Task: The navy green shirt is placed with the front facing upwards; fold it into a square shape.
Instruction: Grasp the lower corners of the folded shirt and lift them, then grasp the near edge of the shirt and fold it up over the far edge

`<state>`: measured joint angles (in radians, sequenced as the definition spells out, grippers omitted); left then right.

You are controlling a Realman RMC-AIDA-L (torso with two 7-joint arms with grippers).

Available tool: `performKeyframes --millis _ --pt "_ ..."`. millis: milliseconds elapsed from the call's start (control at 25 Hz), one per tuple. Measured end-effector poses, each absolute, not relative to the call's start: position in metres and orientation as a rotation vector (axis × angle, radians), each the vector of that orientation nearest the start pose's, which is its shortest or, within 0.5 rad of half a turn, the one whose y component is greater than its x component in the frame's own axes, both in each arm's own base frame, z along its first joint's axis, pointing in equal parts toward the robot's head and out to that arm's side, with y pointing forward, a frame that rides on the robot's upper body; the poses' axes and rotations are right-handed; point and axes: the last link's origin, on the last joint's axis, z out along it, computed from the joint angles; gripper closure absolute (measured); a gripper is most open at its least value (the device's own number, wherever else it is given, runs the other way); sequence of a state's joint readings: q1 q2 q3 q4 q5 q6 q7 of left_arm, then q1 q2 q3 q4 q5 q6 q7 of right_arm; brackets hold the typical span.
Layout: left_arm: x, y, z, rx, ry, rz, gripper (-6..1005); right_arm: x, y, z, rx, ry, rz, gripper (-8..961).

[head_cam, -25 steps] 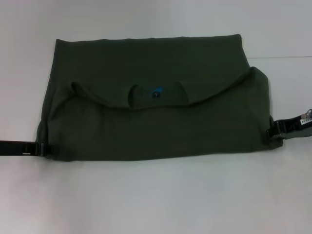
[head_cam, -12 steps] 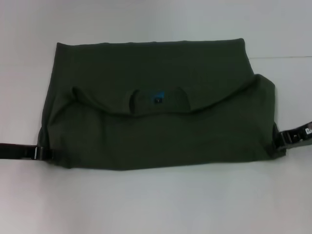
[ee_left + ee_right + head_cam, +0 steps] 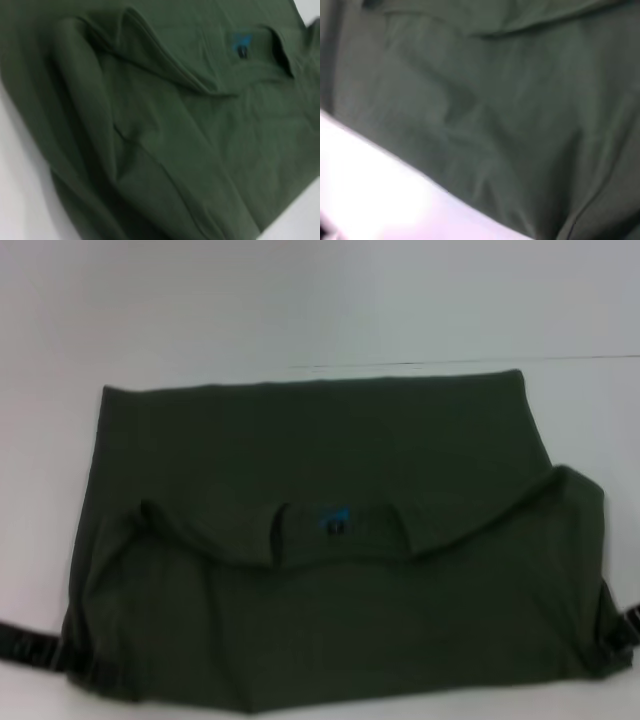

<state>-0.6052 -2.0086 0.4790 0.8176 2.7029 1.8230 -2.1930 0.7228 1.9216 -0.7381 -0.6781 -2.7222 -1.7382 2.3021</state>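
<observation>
Here, nearest the robot, one navy green shirt is lying on the white worktop, its near edge running close to the bottom of the head view. The left tool is sitting at the shirt's near left corner and the right tool at its near right corner, each gripping the cloth. Two tools are showing, and one garment.

Farther back, the upper part of the shirt is lying folded over the lower layer, its edge sagging in a shallow curve across the middle. At the centre of that curve the round collar is showing with a single blue neck label. Beyond it the single layer is lying flat, ending in a straight far hem, with bare worktop behind.

The left wrist view is showing thick stacked folds along the shirt's side, plus the label, detail the head view lacks. The right wrist view is showing only cloth and a strip of worktop, probably the near edge.
</observation>
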Motion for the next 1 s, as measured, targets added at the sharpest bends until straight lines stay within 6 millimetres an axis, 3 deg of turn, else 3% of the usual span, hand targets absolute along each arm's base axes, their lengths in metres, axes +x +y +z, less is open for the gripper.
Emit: performKeyframes --millis 200,400,600,800,1000 --pt "-0.303 0.277 0.052 -2.651 -1.903 0.136 960 0.290 0.312 0.036 -2.732 1.680 -0.546 903" --pt "-0.300 0.267 0.047 -2.679 -1.962 0.204 959 0.286 0.296 0.021 -2.829 1.664 -0.651 903" --pt "-0.300 0.262 0.046 -2.695 -1.985 0.243 960 0.287 0.291 0.019 -2.846 1.666 -0.683 903" --pt "-0.297 0.268 0.050 -2.696 -1.964 0.174 959 0.288 0.294 0.024 -2.834 1.681 -0.610 903" --pt "-0.295 0.286 0.067 -2.617 -1.925 -0.091 959 0.289 0.306 0.045 -2.777 1.716 -0.370 903"
